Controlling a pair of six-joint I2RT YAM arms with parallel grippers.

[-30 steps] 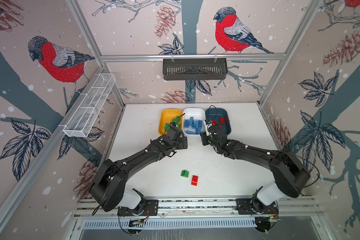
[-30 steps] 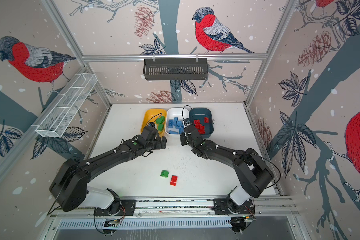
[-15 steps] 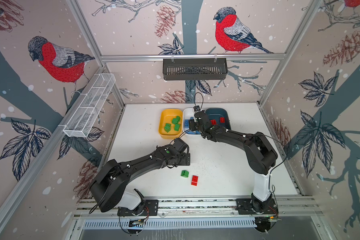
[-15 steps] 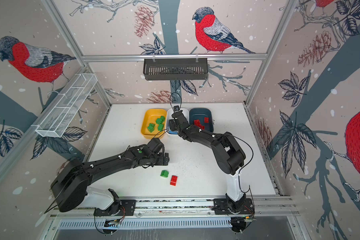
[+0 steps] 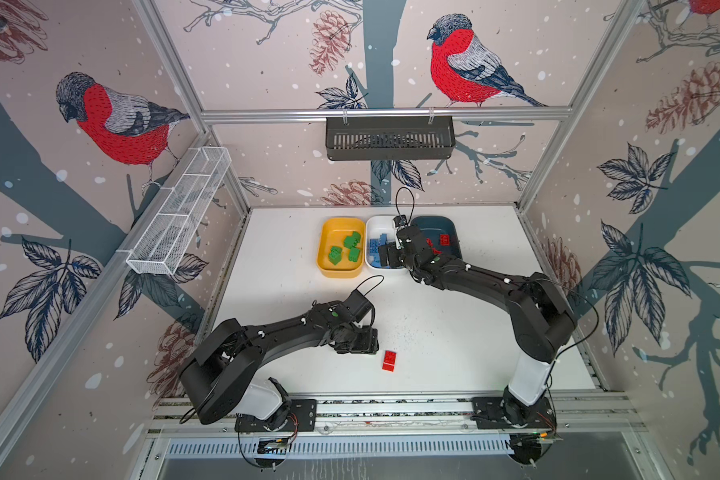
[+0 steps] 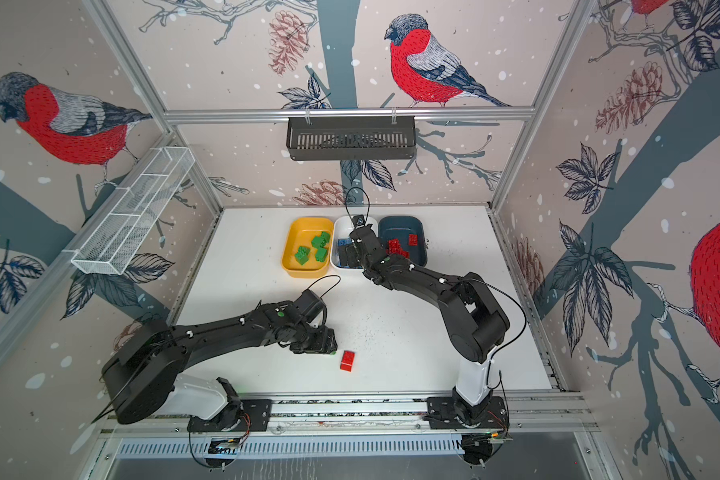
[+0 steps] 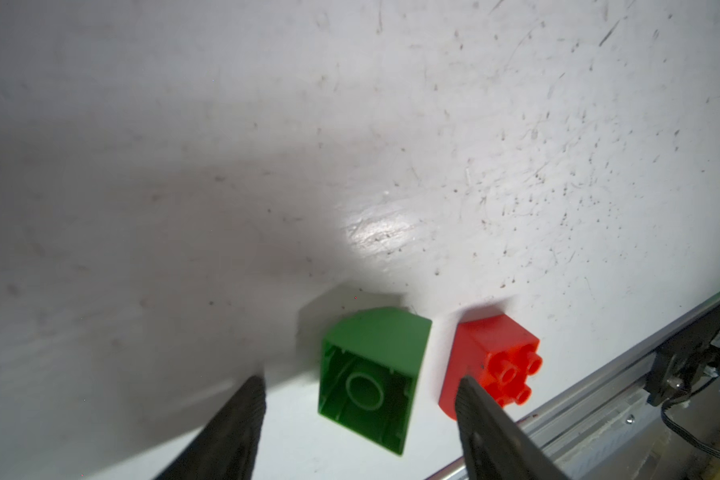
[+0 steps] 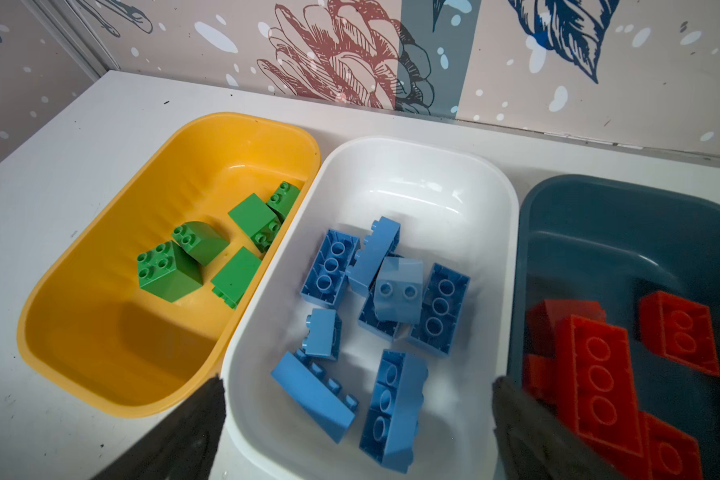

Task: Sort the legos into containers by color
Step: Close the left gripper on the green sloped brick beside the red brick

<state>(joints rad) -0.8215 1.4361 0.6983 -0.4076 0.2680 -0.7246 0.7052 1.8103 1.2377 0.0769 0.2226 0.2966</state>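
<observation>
In yellow tub (image 8: 100, 353) greens (image 8: 169, 270), white (image 8: 412, 187) blues (image 8: 395, 291), teal (image 8: 599, 228) reds (image 8: 591, 365)

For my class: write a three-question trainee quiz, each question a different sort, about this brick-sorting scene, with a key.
1. True or false: the yellow tub holds blue bricks.
2. Which loose bricks lie on the table? A) one green brick and one red brick; B) two blue; C) none.
3. Fill in: the right pincer hangs open above the ____ tub.
Key: 1 false; 2 A; 3 white tub.
</observation>
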